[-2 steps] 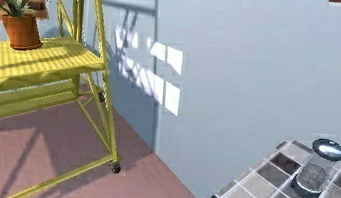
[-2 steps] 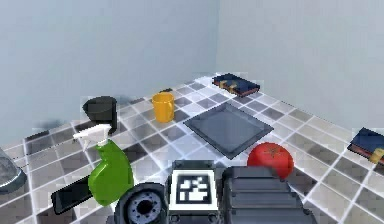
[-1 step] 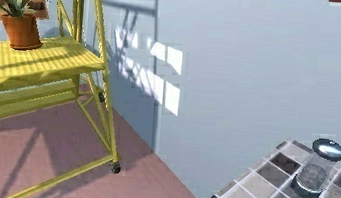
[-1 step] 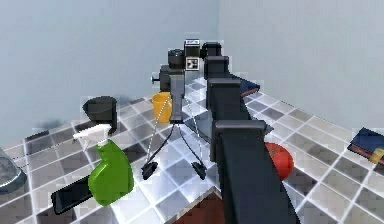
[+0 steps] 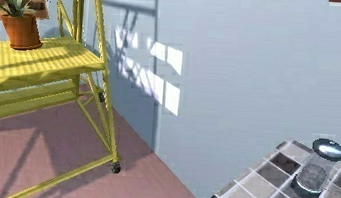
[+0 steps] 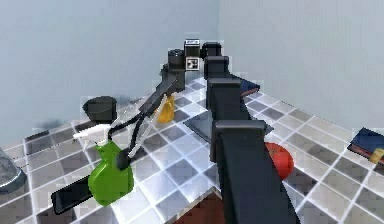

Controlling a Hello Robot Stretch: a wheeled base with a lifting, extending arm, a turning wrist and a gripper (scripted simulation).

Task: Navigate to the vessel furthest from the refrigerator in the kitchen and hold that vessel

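On the checkered tile counter (image 6: 180, 160) a dark round vessel (image 6: 100, 106) stands near the wall. My arm (image 6: 235, 130) reaches out over the counter from the bottom edge, with two white marked squares (image 6: 176, 63) at its far end. The gripper (image 6: 122, 140) slants down and left from there, toward a green spray bottle (image 6: 110, 182) with a white head. I cannot tell whether it holds anything. In the forward view, a glassy round vessel (image 5: 327, 149) with a grey lid stands on the counter's corner (image 5: 272, 189).
A yellow wheeled shelf cart (image 5: 50, 79) carrying a potted plant (image 5: 22, 21) stands at the forward view's left on reddish floor. Also on the counter are an orange thing (image 6: 167, 108), a red round thing (image 6: 278, 158), a dark flat slab (image 6: 70, 197) and a book (image 6: 368, 142).
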